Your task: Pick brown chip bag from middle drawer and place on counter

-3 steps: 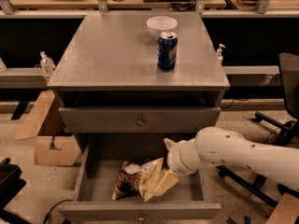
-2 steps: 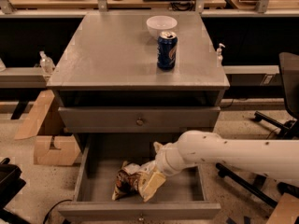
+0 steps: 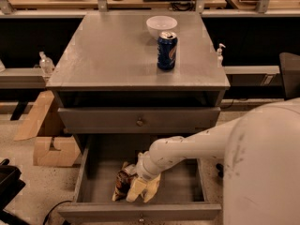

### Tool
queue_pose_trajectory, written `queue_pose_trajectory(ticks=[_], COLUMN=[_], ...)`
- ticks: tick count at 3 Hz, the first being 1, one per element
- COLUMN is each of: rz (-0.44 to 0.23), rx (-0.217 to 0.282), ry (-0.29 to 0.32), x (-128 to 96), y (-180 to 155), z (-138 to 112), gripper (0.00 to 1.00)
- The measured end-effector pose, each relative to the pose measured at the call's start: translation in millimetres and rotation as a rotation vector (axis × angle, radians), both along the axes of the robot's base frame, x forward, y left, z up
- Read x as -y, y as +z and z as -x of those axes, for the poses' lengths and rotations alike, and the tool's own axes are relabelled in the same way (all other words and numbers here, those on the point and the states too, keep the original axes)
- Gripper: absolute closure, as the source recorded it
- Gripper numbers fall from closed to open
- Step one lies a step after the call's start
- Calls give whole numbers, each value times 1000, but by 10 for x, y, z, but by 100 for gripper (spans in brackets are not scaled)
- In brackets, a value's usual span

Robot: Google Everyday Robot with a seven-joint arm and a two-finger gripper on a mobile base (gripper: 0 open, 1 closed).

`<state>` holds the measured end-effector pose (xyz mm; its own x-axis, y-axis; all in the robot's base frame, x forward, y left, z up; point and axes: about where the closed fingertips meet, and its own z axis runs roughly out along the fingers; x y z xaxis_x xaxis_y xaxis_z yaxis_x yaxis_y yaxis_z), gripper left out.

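The brown chip bag [image 3: 122, 181] lies crumpled on the floor of the open middle drawer [image 3: 183, 182], left of centre and near the front. My gripper [image 3: 142, 187] is down inside the drawer, right at the bag's right side and partly covering it. The white arm [image 3: 197, 146] reaches in from the lower right. The grey counter [image 3: 112, 50] is the cabinet's top.
A blue soda can [image 3: 167, 50] and a white bowl [image 3: 161, 26] stand on the counter at the right, the bowl behind the can. A closed drawer with a brass knob [image 3: 139, 122] sits above the open one. Cardboard boxes [image 3: 49, 146] lie on the floor to the left.
My arm has swung left and deeper over the drawer, bringing the gripper from the bag's right end down onto the bag. The bag lies in the same place.
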<state>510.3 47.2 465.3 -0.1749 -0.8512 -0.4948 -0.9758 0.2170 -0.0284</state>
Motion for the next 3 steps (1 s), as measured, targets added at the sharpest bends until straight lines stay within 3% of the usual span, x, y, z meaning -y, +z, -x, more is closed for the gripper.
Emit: queue_pose_trajectory(ticks=[1, 2, 3], rz=[91, 222, 217], rx=[12, 15, 15], ry=[32, 100, 107], x=[1, 50, -1], y=[-275, -571, -566], z=[4, 17, 22], gripper=[19, 50, 73])
